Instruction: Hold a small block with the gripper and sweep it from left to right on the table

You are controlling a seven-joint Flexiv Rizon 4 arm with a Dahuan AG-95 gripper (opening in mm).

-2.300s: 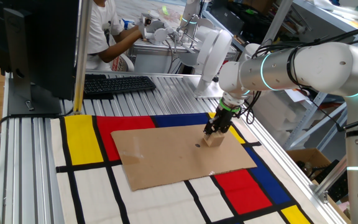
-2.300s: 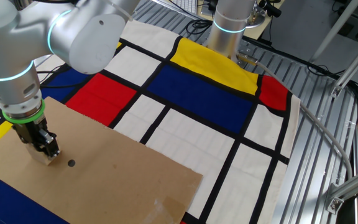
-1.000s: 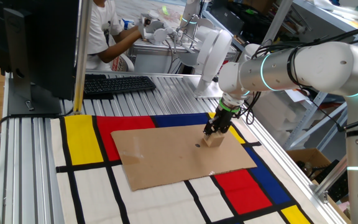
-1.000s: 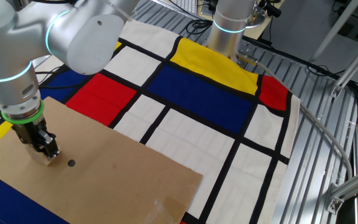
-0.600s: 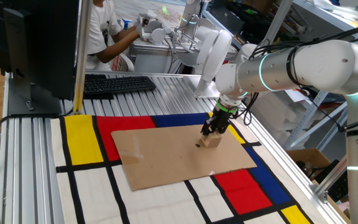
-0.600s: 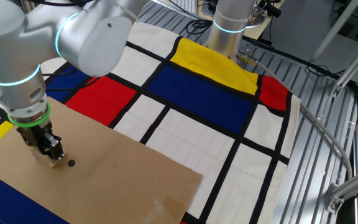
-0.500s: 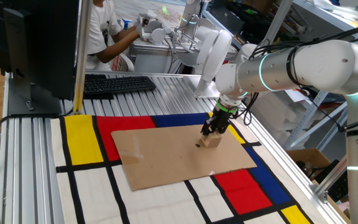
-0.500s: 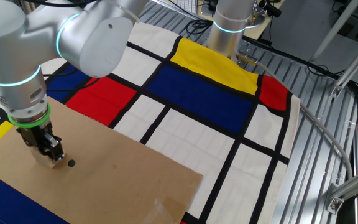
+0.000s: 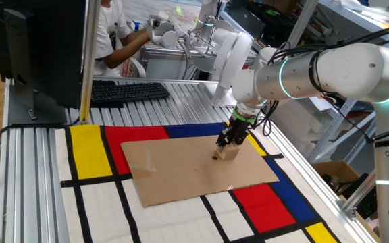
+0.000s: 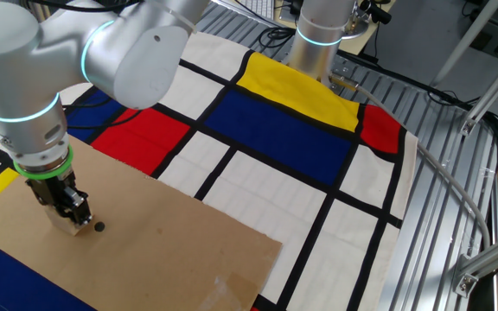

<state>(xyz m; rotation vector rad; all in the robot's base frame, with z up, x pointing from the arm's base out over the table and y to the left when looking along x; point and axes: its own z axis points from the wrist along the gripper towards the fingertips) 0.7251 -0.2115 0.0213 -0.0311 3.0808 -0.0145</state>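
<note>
The small block [image 9: 229, 153] sits flat on the brown cardboard sheet [image 9: 181, 172], toward the sheet's right-hand end as seen from the side with the keyboard, and it is pinched from above between the two black fingers of the gripper [image 9: 229, 143], which points straight down; the jaws stand part-way apart, closed only as far as the cube's width lets them. From the other side the block [image 10: 78, 226] shows as a pale corner under the gripper [image 10: 72, 216], and a small dark dot [image 10: 99, 228] on the cardboard lies just beside the block, nearly touching it. Above the fingers runs a green ring [image 10: 44, 166], and above that the thick white and silver arm [image 9: 329, 67] with its glowing teal bands bends in from the right. The cardboard lies on the mat [image 10: 275, 130] of red, yellow, blue and white panels split by black lines, which covers the slatted aluminium table [image 9: 32, 175]. Beyond the cardboard's far edge a black keyboard [image 9: 128, 90] rests on the bare slats, a dark monitor [image 9: 39, 47] stands at its left, and a person in a white shirt [image 9: 110, 34] works at a bench behind.
</note>
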